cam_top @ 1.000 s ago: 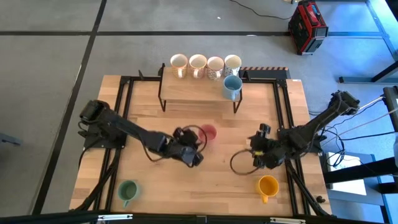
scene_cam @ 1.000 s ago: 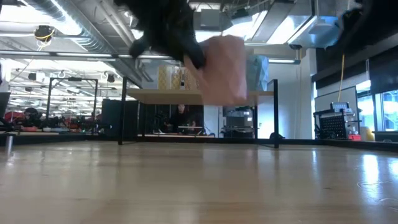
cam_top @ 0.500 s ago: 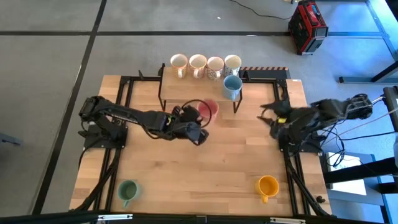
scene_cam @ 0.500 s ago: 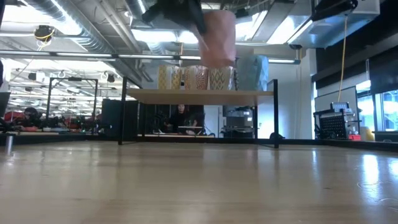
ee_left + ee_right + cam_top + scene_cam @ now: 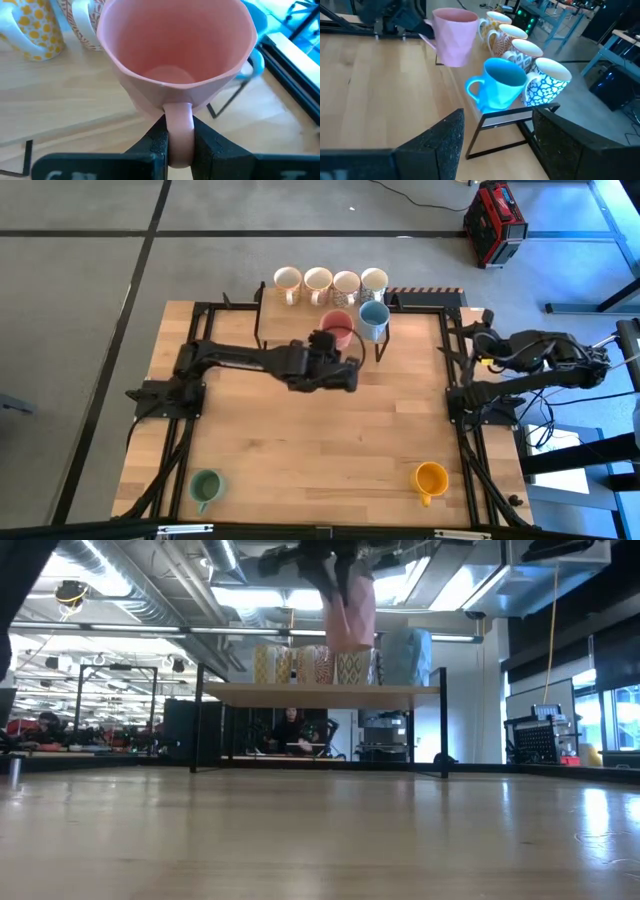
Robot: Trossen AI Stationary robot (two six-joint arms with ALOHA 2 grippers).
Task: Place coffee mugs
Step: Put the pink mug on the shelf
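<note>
**A:** While the pale wooden table (image 5: 330,450) is filling most of the high view, what is sitting on it?

**B:** A raised wooden shelf on black metal legs (image 5: 290,328) is standing at the far edge. Four cream patterned ceramic mugs (image 5: 330,282) are lining up in a row along its back, and a light blue handled mug (image 5: 373,319) is sitting just in front of the rightmost one.

**A:** And the arms?

**B:** The left gripper (image 5: 178,142) is reaching over the shelf, pinching the handle of a pink faceted ceramic mug (image 5: 337,330) between its two dark fingers. That mug is hanging upright above the shelf, just beside the blue one; in the low view it is showing clear of the shelf board.

**A:** The other arm?

**B:** The right gripper (image 5: 495,145) is waiting at the table's right edge, its fingers spread wide and holding nothing.

**A:** Any mugs elsewhere?

**B:** A green handled mug (image 5: 206,487) is resting near the front left corner, and an orange-yellow handled mug (image 5: 431,479) is sitting near the front right, well apart from each other.
</note>
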